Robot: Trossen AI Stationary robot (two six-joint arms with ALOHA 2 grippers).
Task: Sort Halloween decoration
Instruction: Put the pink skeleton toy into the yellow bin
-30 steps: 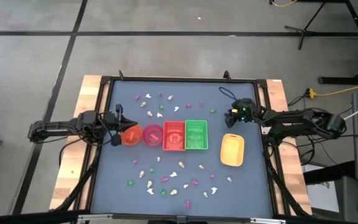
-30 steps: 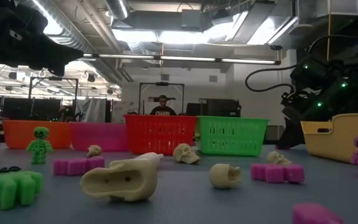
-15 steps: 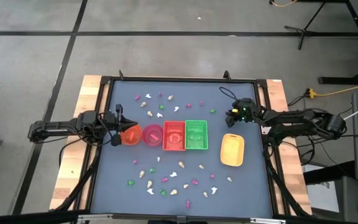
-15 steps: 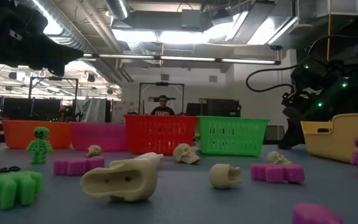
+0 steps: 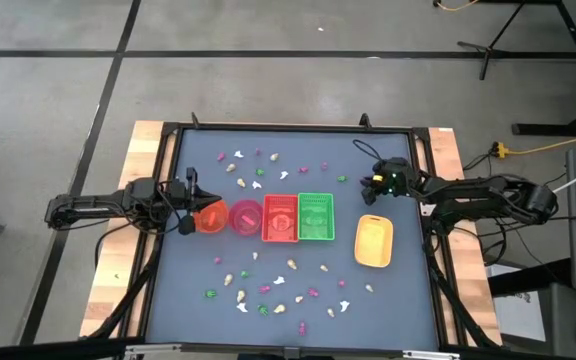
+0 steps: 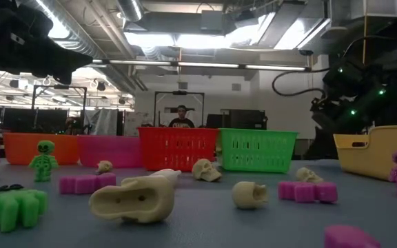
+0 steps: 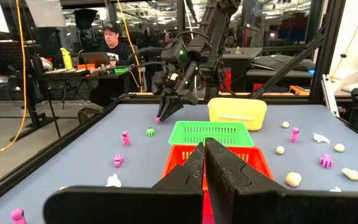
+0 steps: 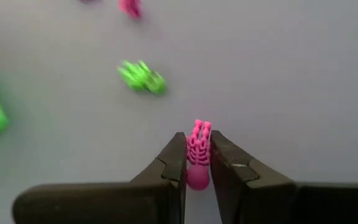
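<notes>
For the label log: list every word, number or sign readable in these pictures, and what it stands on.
No text can be read anywhere.
Person's shirt: a pale mark, too small and blurred to read.
Baskets, such as the red one: no labels show.
Pink trinket in the right gripper: no marking.

Magenta-pink ribbed plastic skeleton trinket [image 8: 197, 151] between dark fingers [image 8: 174, 163]; bright green plastic trinket [image 8: 142, 77] on blue-grey worktop [image 8: 278, 81]; red slatted basket [image 5: 280, 217], green slatted basket [image 5: 315, 217], yellow tray [image 5: 373, 241]

Robotics lab, exposed ceiling ducts [image 6: 185, 21], equipment desks [image 7: 98, 71], seated person [image 7: 114, 43]
</notes>
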